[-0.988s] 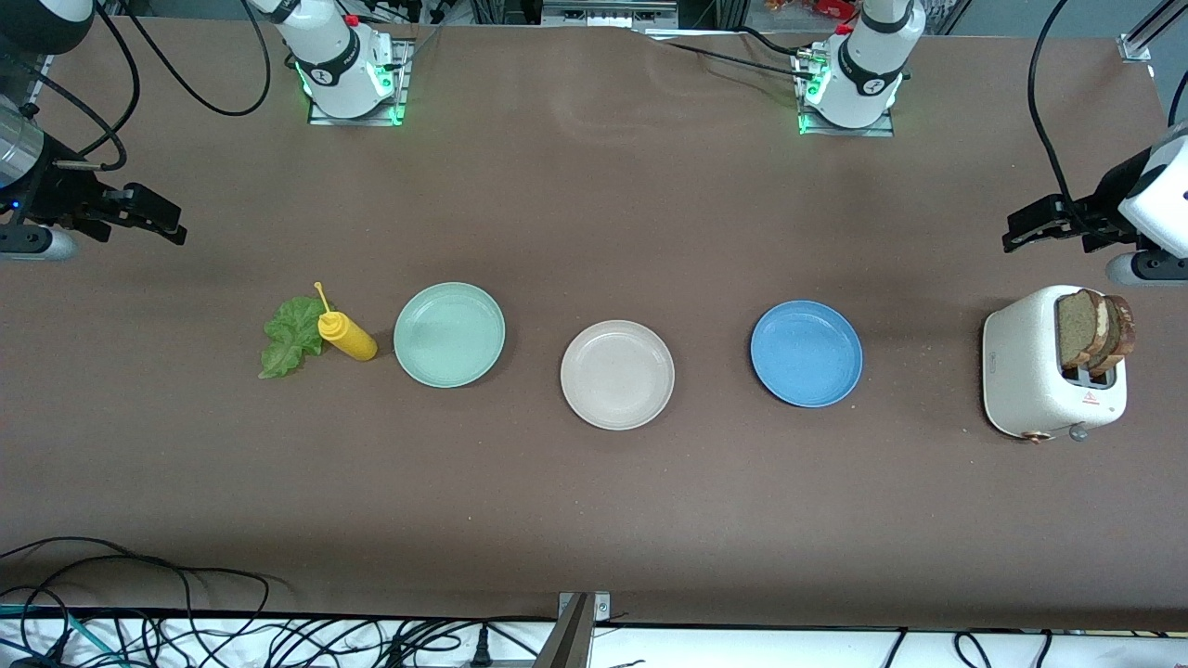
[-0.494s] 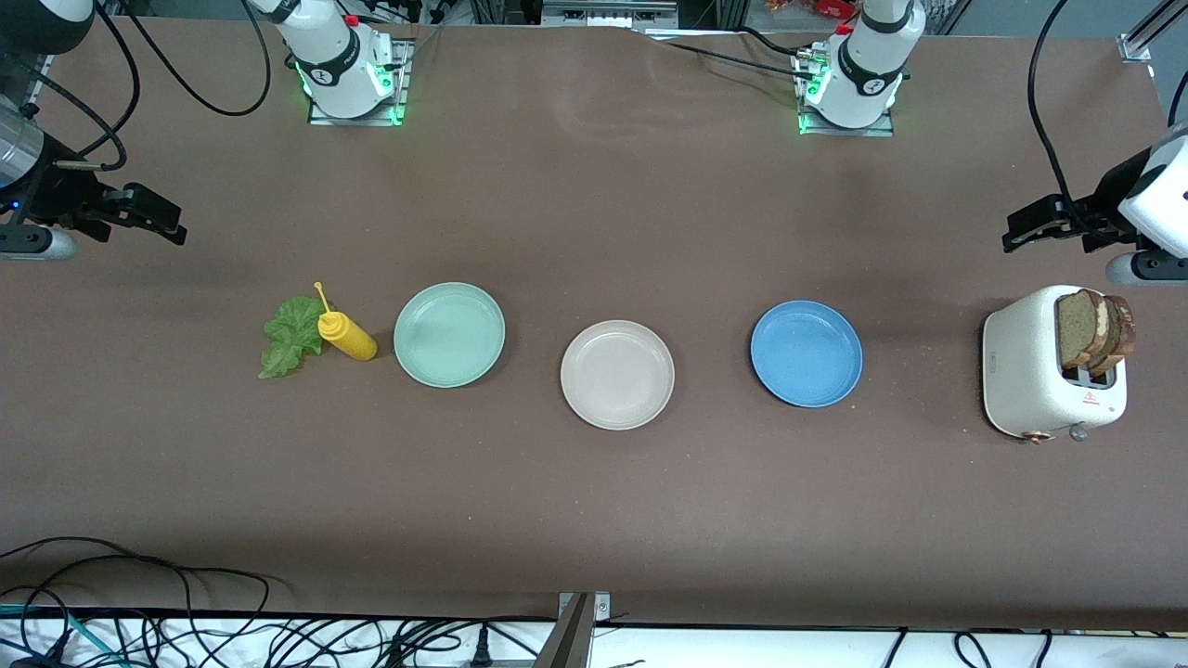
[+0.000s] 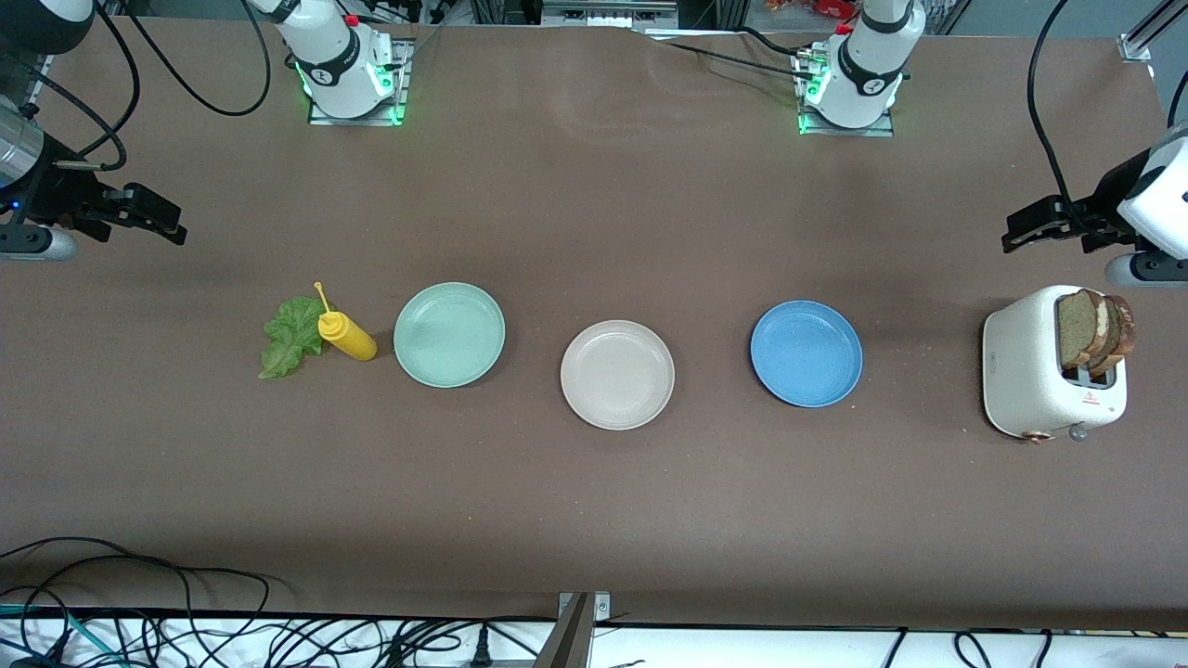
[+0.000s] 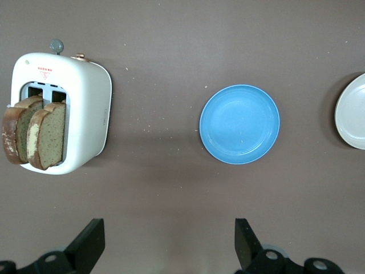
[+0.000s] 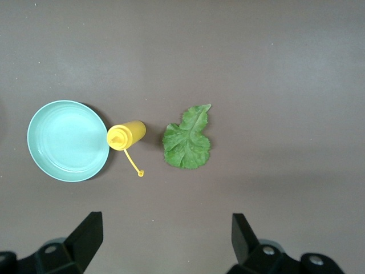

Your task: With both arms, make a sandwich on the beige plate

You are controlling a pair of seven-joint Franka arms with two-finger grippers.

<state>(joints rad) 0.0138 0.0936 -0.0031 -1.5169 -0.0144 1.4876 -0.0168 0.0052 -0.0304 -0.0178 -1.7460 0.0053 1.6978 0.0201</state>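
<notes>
You are looking down at a brown counter (image 3: 594, 520) that carries three round plates in a row, with nothing on any of them. Nearest the front camera is the beige plate (image 3: 617, 375), in the middle of the row. Toward the left arm's end sits one blue plate (image 3: 807, 353), slightly farther from the camera. Toward the right arm's end sits one mint-green plate (image 3: 449, 334), farther again by a little.

Just beside the mint-green plate, toward the right arm's end, stands one yellow squeeze bottle (image 3: 346, 335) with a thin nozzle. One ruffled green lettuce leaf (image 3: 290, 336) lies flat next to the bottle, on the side away from the plate.

Near the left arm's end of the counter you find one white toaster (image 3: 1049, 364). Two brown-crusted bread slices (image 3: 1095, 329) stand upright in its slots, side by side. No sandwich is assembled yet; bread, leaf and beige plate lie well apart.

Two arms wait, one at each end. The left gripper (image 3: 1028, 228) hangs over bare counter near the toaster, its jaws spread wide and holding nothing. The right gripper (image 3: 153, 216) hangs over bare counter near the lettuce leaf, its jaws likewise spread wide and holding nothing.
</notes>
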